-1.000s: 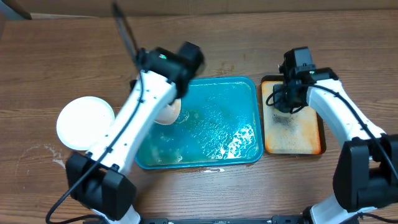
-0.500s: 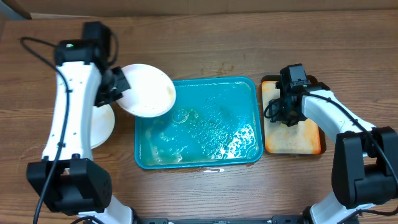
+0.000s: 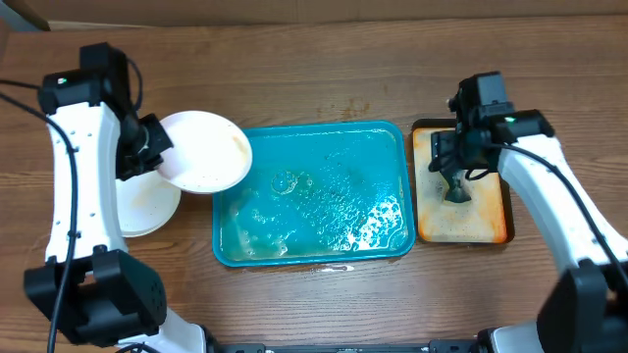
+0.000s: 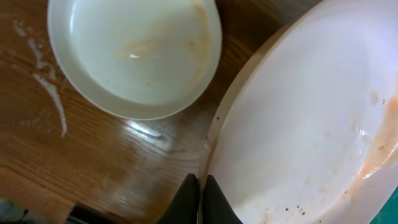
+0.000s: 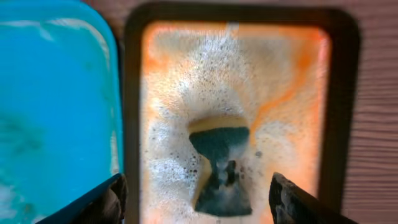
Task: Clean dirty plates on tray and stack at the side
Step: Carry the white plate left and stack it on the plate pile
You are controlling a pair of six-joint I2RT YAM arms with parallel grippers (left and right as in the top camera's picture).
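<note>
Plates come first: a small round shallow white plate (image 3: pixel 201 150) hangs in the left gripper (image 4: pixel 198 194), whose fingers are pressed together on a thin bit of its rim. It sits between the large teal-blue rectangular plastic tray (image 3: pixel 396 240) and a second pale round plate (image 4: pixel 134 53), which rests on the brown wood-grain table (image 3: pixel 324 74) beside the tray. The grip is the main worry. A glossy, wet rim held at one point could pivot or slide out, and the plate would land on the one below or on the tray's raised edge. A brown smear and dark specks show near the held plate's far edge (the resting plate carries a faint tan film too), so setting it down now would likely stack dirt on dirt. Both plates look smooth and hard, though I cannot tell plastic from ceramic. The teal tray glints with a soapy film, and white suds streak the wood. The right gripper (image 5: pixel 202 199) hovers with fingers wide apart over a yellow sponge with a dark scouring face (image 5: pixel 217 158), which lies in foam on the smaller orange dark-rimmed tray (image 5: pixel 339 93).
</note>
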